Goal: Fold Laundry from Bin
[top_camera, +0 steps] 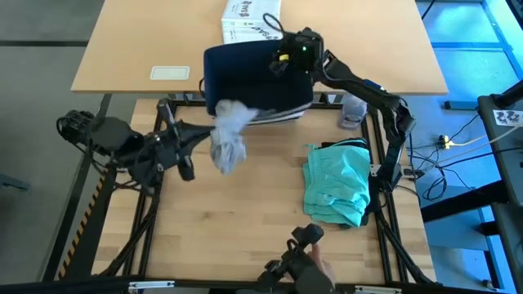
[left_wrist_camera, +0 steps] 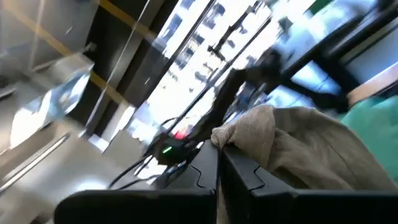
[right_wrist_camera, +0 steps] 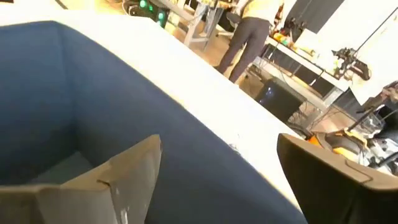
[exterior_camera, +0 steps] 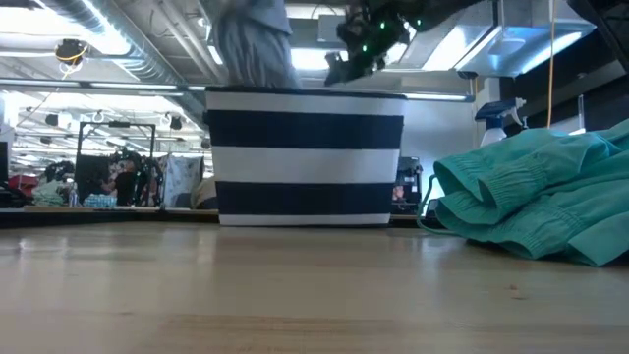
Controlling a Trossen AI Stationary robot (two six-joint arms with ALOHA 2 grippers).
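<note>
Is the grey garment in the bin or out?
Out: the left gripper holds the grey garment bunched up in the air beside the bin.

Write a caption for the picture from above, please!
Left gripper lifts a grey garment beside the navy bin; right gripper open over it.

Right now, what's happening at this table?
The left gripper is shut on a grey garment, holding it up in front of the bin. The right gripper hangs open over the bin. A teal piece lies crumpled on the table, to the right.
</note>
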